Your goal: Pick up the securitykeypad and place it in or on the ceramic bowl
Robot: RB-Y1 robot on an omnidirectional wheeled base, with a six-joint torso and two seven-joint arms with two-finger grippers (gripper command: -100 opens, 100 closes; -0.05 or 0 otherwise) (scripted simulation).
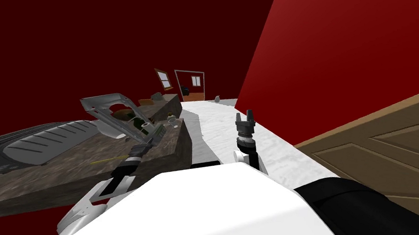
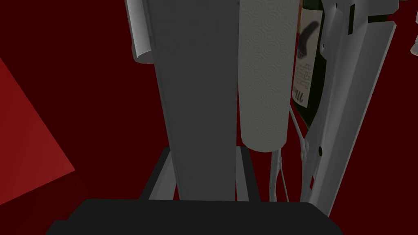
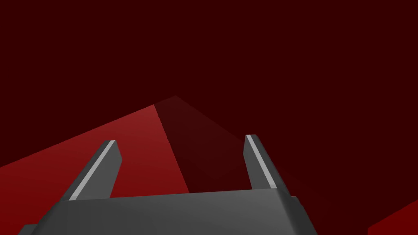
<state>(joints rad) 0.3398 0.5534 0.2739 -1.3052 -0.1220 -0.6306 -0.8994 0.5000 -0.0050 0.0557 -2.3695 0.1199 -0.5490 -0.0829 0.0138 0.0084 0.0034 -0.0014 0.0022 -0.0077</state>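
Grey and flat, the securitykeypad [image 2: 196, 102] stands upright between the two fingers [image 2: 160, 179] of our left gripper [image 2: 203, 151], which press its sides. Just beside it stands a roll of paper towel [image 2: 263, 81], then a dark green bottle [image 2: 308, 61] with a pale label, then a slanting white frame [image 2: 351, 102]. In the head view our left arm reaches over the mottled brown counter [image 1: 56, 176], with the keypad held near its edge. A white rounded shape [image 1: 116, 135] lies under the frame there; we cannot tell whether it is the bowl. Our right gripper [image 3: 181, 140] hangs to the side over a white surface [image 1: 272, 147], its fingers spread wide with nothing between them.
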